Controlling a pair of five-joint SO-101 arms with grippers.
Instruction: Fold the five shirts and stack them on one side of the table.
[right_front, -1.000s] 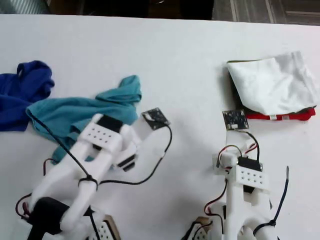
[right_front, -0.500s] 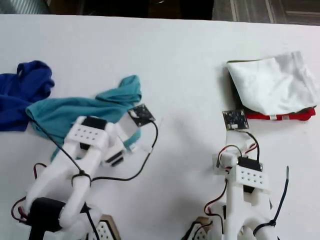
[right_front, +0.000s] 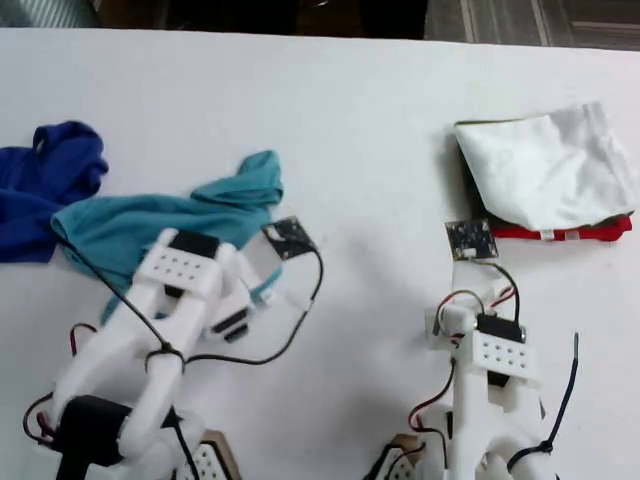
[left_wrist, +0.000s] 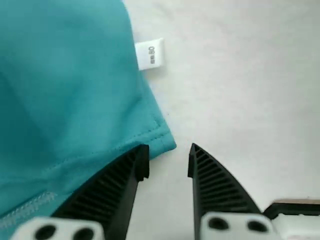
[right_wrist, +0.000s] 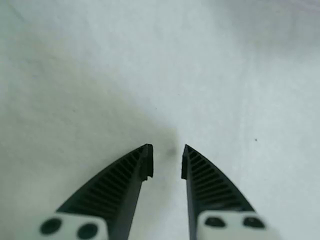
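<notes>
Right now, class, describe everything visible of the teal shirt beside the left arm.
The teal knit-fabric shirt lies unfolded and crumpled on the white table, stretched sideways with one end bunched. Its edge shows a stitched hem, and a small white tag sticks out. One end touches the dark blue shirt. The open left claw sits at its hemmed corner.

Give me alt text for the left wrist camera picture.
An open claw is at the hemmed corner of a teal shirt lying on a white table. A small white tag sticks out from the shirt's edge.
</notes>
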